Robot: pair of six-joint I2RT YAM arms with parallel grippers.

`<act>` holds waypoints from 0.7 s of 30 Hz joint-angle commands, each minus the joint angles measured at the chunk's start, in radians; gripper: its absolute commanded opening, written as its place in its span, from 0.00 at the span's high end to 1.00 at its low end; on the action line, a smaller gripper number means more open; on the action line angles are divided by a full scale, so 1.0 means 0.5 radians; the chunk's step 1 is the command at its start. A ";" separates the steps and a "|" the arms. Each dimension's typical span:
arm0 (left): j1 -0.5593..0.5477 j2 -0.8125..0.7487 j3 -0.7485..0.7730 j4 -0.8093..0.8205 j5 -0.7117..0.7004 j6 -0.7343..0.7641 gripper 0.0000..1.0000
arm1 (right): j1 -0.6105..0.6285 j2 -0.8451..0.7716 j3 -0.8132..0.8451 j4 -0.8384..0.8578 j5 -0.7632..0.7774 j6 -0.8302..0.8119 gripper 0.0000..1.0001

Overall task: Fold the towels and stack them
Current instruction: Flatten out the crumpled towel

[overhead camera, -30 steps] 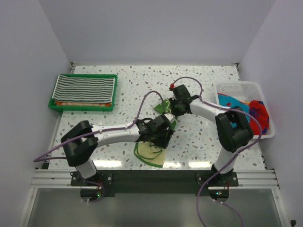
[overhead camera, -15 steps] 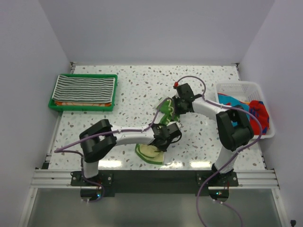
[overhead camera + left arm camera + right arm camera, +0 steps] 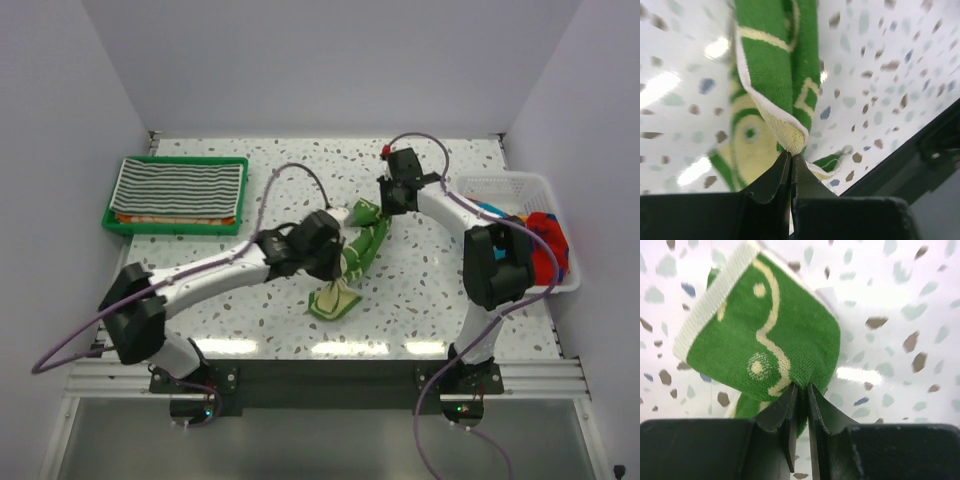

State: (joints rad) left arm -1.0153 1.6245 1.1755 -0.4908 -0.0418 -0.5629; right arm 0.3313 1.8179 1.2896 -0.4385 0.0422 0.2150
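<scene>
The green towel with pale drawings (image 3: pixel 366 243) hangs stretched over the middle of the speckled white table (image 3: pixel 280 200), its lower end lying toward the near edge. A green plastic tray (image 3: pixel 175 229) in the far left corner carries a black-and-white striped towel (image 3: pixel 180 187). A white mesh basket (image 3: pixel 500 183) at the right edge holds a red towel (image 3: pixel 548 236). The left gripper (image 3: pixel 791 156) and the right gripper (image 3: pixel 801 390) each clamp a towel edge.
</scene>
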 commanded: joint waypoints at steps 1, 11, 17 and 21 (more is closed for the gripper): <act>0.324 -0.444 -0.145 0.202 0.240 -0.077 1.00 | -0.006 0.137 0.353 -0.135 0.143 -0.138 0.83; 0.883 -0.454 -0.682 0.420 0.467 -0.065 1.00 | 0.089 0.080 0.560 -0.255 0.063 -0.077 0.29; 1.067 -0.439 -0.786 0.472 0.449 -0.019 1.00 | 0.349 -0.202 0.075 0.035 -0.139 0.103 0.33; 1.141 -0.445 -0.780 0.429 0.442 0.043 1.00 | 0.549 -0.200 -0.155 0.239 -0.250 0.211 0.47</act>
State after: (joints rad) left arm -0.4675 1.4269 0.7712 -0.3065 0.1616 -0.5785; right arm 0.5632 1.7313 1.2594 -0.4362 -0.0082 0.2550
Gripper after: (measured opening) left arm 0.030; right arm 0.546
